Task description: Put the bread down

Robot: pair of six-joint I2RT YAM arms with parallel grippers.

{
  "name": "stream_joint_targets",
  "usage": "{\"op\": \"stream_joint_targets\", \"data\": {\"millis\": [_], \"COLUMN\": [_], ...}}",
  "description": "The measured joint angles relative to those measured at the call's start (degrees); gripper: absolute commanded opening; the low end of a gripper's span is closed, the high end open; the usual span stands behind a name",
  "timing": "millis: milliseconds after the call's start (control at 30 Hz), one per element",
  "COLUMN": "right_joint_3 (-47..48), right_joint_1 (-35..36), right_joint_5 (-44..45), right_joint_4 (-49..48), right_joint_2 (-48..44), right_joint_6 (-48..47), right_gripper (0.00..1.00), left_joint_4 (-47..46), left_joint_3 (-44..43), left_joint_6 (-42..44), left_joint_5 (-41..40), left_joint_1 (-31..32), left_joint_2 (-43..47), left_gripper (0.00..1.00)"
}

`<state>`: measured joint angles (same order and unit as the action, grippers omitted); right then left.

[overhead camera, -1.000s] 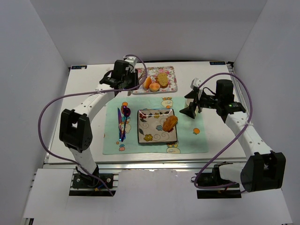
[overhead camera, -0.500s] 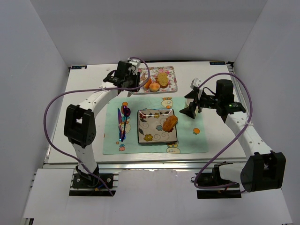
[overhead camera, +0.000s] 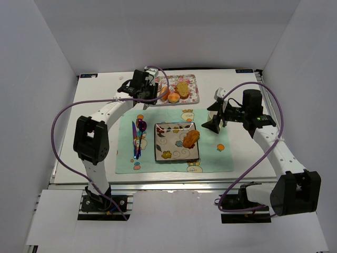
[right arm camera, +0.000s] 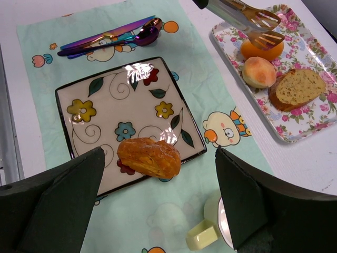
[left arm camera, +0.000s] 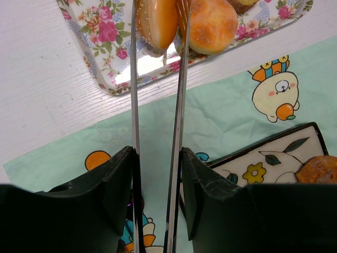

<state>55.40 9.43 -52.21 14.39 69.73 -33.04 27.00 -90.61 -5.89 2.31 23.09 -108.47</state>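
Note:
My left gripper (left arm camera: 157, 155) is shut on a pair of metal tongs (left arm camera: 180, 95), whose arms run out between its fingers. The tong tips (right arm camera: 261, 29) stand slightly apart over a glossy orange bun (left arm camera: 157, 21) on the floral tray (left arm camera: 105, 63). I cannot tell whether they touch it. A round bun (right arm camera: 259, 71) and a bread slice (right arm camera: 297, 88) lie beside it. A browned pastry (right arm camera: 150, 156) rests on the square flowered plate (right arm camera: 105, 121). My right gripper (overhead camera: 213, 124) hangs wide open to the right of the plate with nothing in it.
Iridescent cutlery (right arm camera: 110, 36) lies on the pale green placemat (overhead camera: 210, 158) left of the plate. A pale green cup (right arm camera: 210, 226) stands on the mat right under my right gripper. White walls enclose the table on three sides.
The left arm has lowered the tongs a little over the tray's left end, and the tong arms have spread slightly. The right arm has not moved.

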Motion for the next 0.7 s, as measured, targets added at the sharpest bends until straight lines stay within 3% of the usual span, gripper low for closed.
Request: {"op": "stream_joint_targets", "data": {"millis": [567,633,700], "right_joint_3": [0.0,0.0,0.0], "right_joint_1": [0.0,0.0,0.0], "right_joint_5": [-0.5,-0.5,-0.5], "right_joint_4": [0.0,0.0,0.0], "right_joint_2": [0.0,0.0,0.0], "right_joint_6": [0.1,0.1,0.2], "right_gripper": [0.89,0.89,0.89], "left_joint_4": [0.5,0.7,1.1], "left_joint_3": [-0.2,-0.2,-0.2], "left_joint_6": [0.0,0.0,0.0], "left_joint_5": [0.0,0.0,0.1], "left_joint_1": [0.0,0.0,0.0], "left_joint_2": [-1.5,-2.0,-2.5], "left_gripper": [0.50,0.46,0.36]}}
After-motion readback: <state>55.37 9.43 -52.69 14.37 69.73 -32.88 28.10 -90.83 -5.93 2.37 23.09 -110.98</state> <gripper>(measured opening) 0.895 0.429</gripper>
